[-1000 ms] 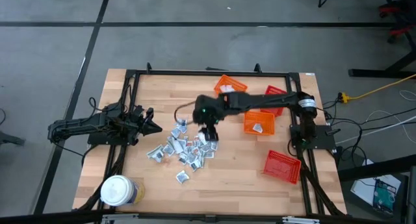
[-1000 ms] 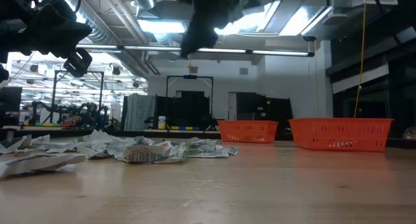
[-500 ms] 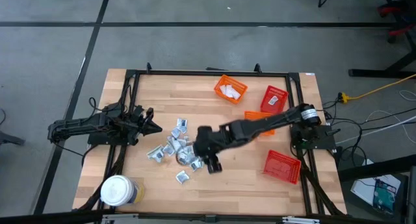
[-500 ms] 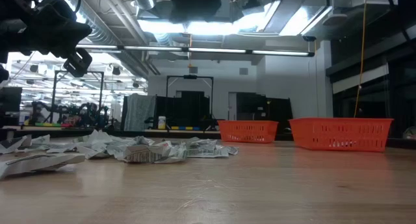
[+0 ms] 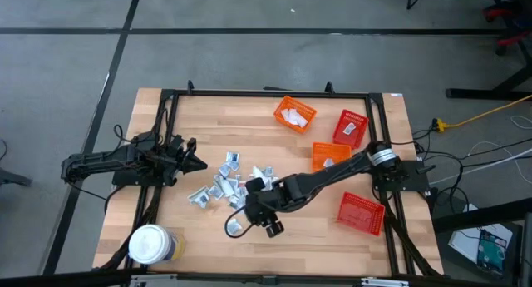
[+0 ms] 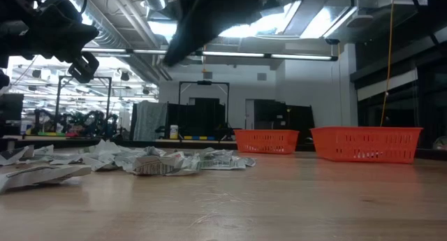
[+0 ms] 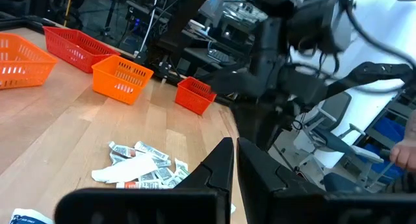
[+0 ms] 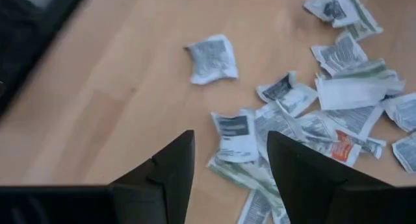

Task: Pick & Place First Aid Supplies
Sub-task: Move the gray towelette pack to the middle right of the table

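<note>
Right tool (image 5: 264, 224) had swung back from the baskets over the sachet pile (image 5: 226, 190) mid-worktop (image 5: 316, 245), fingers spread apart above one sachet (image 8: 233, 135) for a grab, while the left tool (image 5: 189, 156) sat pinched together at the side

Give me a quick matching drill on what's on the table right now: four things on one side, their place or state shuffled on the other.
Things:
1. left tool
2. right tool
3. white-lidded jar
4. pile of sachets

Places or states:
A. on the table's middle, loosely scattered
B. shut, parked at the table's left side
C. open, hovering over the sachets
D. standing at the table's near-left corner

Pairs: 1-B, 2-C, 3-D, 4-A
</note>
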Robot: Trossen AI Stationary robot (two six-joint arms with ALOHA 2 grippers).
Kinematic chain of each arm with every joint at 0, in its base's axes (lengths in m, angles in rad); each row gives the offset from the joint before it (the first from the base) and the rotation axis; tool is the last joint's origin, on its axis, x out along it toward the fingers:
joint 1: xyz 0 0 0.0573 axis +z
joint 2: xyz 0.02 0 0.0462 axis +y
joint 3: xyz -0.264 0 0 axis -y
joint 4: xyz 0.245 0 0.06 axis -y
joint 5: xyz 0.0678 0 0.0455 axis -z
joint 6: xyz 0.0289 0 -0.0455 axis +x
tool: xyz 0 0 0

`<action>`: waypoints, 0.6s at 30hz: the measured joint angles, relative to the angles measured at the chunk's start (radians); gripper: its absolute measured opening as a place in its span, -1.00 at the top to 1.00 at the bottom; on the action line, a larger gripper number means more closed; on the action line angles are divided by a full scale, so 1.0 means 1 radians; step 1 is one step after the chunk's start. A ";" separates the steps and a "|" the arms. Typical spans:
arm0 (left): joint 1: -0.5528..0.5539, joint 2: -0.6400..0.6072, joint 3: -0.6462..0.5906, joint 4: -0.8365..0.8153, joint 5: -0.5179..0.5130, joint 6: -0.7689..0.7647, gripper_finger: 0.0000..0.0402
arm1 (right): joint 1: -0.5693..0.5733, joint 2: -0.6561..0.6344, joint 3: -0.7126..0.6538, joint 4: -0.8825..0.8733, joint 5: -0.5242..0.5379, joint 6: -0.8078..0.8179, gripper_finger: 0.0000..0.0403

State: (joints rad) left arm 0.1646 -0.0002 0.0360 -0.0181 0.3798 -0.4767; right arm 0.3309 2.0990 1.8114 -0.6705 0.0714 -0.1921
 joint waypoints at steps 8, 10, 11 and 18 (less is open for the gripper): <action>0.000 0.000 0.000 0.000 0.000 0.000 0.92 | 0.009 0.083 0.000 0.064 0.051 0.018 0.04; 0.000 0.000 0.000 0.000 0.000 0.000 0.92 | 0.012 0.095 0.000 0.073 0.050 0.029 0.04; 0.000 0.000 0.000 0.000 0.000 0.000 0.92 | 0.014 0.101 0.000 0.073 0.050 0.031 0.04; 0.000 0.000 0.000 0.000 0.000 0.000 0.92 | 0.033 0.149 0.000 0.075 0.051 0.031 0.04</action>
State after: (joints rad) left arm 0.1644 -0.0002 0.0359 -0.0185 0.3798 -0.4767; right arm 0.3642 2.2476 1.8114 -0.5954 0.1220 -0.1615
